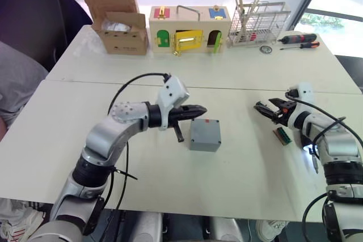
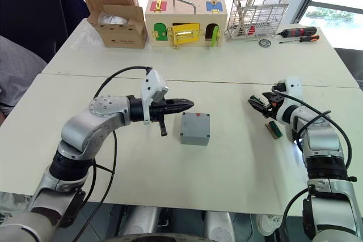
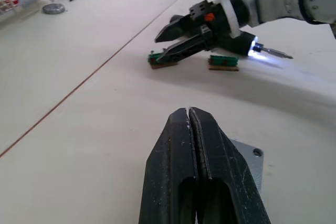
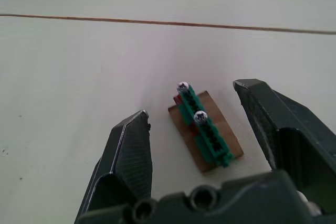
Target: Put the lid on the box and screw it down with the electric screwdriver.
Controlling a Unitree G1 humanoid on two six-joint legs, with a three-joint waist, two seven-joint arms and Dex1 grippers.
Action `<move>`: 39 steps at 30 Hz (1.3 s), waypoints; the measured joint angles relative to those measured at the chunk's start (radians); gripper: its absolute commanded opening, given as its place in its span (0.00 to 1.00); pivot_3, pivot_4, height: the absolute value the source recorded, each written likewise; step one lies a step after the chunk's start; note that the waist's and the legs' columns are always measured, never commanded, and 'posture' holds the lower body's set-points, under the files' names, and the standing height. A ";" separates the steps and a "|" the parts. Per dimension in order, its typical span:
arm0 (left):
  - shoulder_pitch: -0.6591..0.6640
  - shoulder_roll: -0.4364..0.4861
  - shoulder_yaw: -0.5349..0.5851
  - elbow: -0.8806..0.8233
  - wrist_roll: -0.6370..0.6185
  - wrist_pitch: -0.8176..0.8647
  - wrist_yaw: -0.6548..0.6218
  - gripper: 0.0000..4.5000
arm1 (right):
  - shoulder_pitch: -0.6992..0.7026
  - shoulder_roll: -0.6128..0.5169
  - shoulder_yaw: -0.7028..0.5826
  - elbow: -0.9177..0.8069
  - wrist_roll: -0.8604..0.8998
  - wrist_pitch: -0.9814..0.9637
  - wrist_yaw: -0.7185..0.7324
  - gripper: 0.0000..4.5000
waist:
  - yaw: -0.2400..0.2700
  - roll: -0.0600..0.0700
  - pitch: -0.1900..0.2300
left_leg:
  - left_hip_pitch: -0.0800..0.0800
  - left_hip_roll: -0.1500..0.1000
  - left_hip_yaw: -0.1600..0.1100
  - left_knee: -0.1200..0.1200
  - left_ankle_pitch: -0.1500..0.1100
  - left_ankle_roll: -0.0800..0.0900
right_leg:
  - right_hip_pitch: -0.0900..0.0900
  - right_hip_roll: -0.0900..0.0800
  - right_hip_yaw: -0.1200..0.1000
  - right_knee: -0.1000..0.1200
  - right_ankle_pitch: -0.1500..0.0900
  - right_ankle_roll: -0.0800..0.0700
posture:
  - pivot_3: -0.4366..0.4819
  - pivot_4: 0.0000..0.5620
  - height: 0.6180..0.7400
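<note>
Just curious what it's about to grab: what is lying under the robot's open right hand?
Beneath the right hand a small brown board with green screw holders lies flat on the table, two screws upright in it. What's beneath the board is covered.

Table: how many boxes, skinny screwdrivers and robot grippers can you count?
Boxes: 3 (cardboard box, wooden box, grey box)
Skinny screwdrivers: 2 (upper screwdriver, lower screwdriver)
Grippers: 2 (left gripper, right gripper)
Total: 7

Grey box sits upright, lid on.
</note>
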 measured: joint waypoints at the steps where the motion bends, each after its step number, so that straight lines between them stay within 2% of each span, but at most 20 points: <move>1: 0.006 0.001 -0.002 -0.002 0.000 0.007 0.005 0.00 | 0.001 0.000 -0.004 0.005 0.000 0.000 0.000 0.68 | 0.000 0.000 0.000 | 0.000 0.000 0.000 0.000 0.000 0.001 | 0.000 0.000 0.000 0.000 0.000 0.000 | 0.48 0.27 0.92; 13: 0.013 0.023 -0.033 -0.002 0.003 0.006 0.005 0.00 | 0.017 0.016 -0.037 0.007 0.018 0.001 -0.007 0.68 | 0.003 0.000 0.000 | 0.000 0.000 0.000 0.000 -0.001 0.001 | 0.000 0.001 0.000 0.000 0.000 0.000 | 0.48 0.27 0.92; 15: 0.013 0.025 -0.033 0.004 0.004 0.005 0.005 0.00 | 0.020 0.019 -0.039 0.007 0.019 0.001 -0.012 0.54 | 0.003 0.000 0.000 | 0.000 0.000 0.000 0.000 -0.001 0.001 | 0.000 0.001 0.000 0.000 0.000 0.000 | 0.48 0.27 0.92; 16: 0.012 0.026 -0.033 0.005 0.004 0.005 0.005 0.00 | 0.020 0.022 -0.042 0.007 0.020 0.002 -0.014 0.51 | 0.003 0.000 0.000 | 0.000 0.000 0.000 0.000 -0.001 0.001 | 0.000 0.001 0.000 0.000 0.000 0.000 | 0.48 0.27 0.92; 18: 0.012 0.027 -0.034 0.005 0.004 0.004 0.005 0.00 | 0.020 0.026 -0.048 0.010 0.020 0.002 -0.022 0.32 | 0.003 0.000 0.000 | 0.000 0.000 0.000 0.000 -0.001 0.001 | 0.000 0.001 0.000 0.000 0.000 0.000 | 0.48 0.27 0.92; 20: 0.012 0.034 -0.034 0.005 0.005 0.002 0.004 0.00 | 0.020 0.027 -0.049 0.022 0.020 0.001 -0.025 0.07 | 0.003 0.000 0.000 | 0.000 0.000 0.000 0.000 -0.001 0.001 | 0.000 0.001 0.000 0.000 0.000 0.000 | 0.48 0.27 0.92; 21: 0.012 0.038 -0.034 0.006 0.006 0.000 0.004 0.00 | 0.020 0.032 -0.057 0.023 0.023 0.000 -0.028 0.01 | 0.002 0.000 0.000 | 0.000 0.000 0.000 0.000 -0.001 0.001 | 0.000 0.001 0.000 0.000 0.000 0.000 | 0.48 0.27 0.92; 31: 0.012 0.040 -0.035 0.016 0.008 -0.013 0.005 0.00 | 0.020 0.042 -0.070 0.019 0.042 0.014 -0.042 0.01 | 0.003 0.000 0.000 | 0.001 0.000 -0.001 0.000 -0.001 0.001 | 0.001 0.001 0.000 0.000 0.000 0.000 | 0.48 0.27 0.92; 39: 0.012 0.039 -0.038 0.026 0.024 -0.017 0.004 0.00 | 0.045 0.042 -0.109 -0.052 0.082 0.059 -0.054 0.01 | 0.003 0.000 0.000 | 0.001 0.000 -0.001 0.000 -0.001 0.001 | 0.001 0.001 0.000 0.000 0.000 0.000 | 0.48 0.27 0.92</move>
